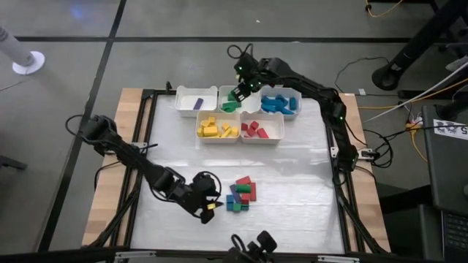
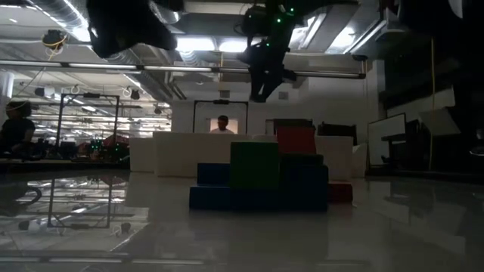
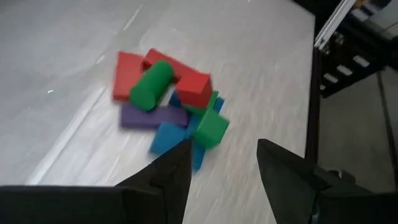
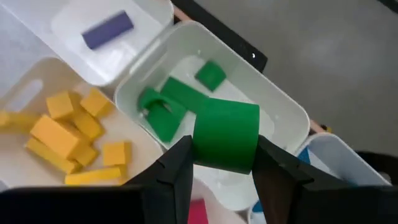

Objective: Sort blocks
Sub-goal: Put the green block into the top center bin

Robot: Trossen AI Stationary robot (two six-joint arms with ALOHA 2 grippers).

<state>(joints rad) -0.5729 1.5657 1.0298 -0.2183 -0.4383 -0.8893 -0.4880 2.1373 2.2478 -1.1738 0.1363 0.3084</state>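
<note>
A loose pile of red, green, blue and purple blocks (image 1: pixel 241 193) lies on the table at the near middle; the low view shows the same pile (image 2: pixel 261 181). My left gripper (image 1: pixel 213 201) stands open just left of the pile, its fingers (image 3: pixel 177 171) pointing at it with nothing between them. My right gripper (image 1: pixel 240 89) is shut on a green rounded block (image 4: pixel 227 130) and hangs over the white bin of green blocks (image 4: pixel 273 102) in the far row. My right gripper pinches the green rounded block by its two opposite sides (image 4: pixel 202 149) between the two fingers. The fingers slant down from above. The block is lifted clear and hangs over the green blocks lying in the bin.
Several white bins stand at the far middle. One holds a single purple block (image 1: pixel 196 103), one blue blocks (image 1: pixel 280 103), one yellow blocks (image 1: pixel 217 128) and one red blocks (image 1: pixel 261 129). Bare table lies between bins and pile.
</note>
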